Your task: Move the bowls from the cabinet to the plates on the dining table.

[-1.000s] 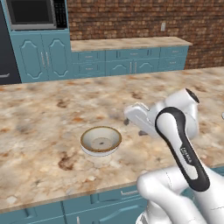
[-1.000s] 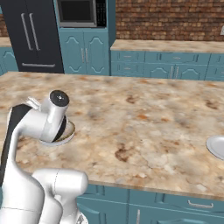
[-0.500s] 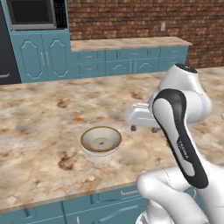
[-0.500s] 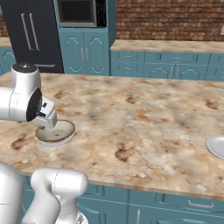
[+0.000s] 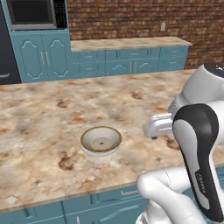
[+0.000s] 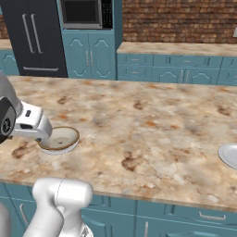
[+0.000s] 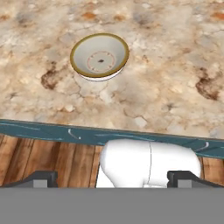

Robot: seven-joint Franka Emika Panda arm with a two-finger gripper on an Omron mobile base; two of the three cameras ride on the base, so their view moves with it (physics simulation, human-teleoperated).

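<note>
on the marble bench (image 5: 39, 131) near its front edge, in the left base view, sits a tan-rimmed bowl (image 5: 101, 141), with the pincer (image 5: 154, 127) off to its right, apart from it. in the right base view a pale plate (image 6: 228, 155) lies far right, well apart from the bowl (image 6: 59, 139). in the hand view the fingertips (image 7: 39, 178) stand wide apart, empty, the bowl (image 7: 99, 56) ahead.
</note>
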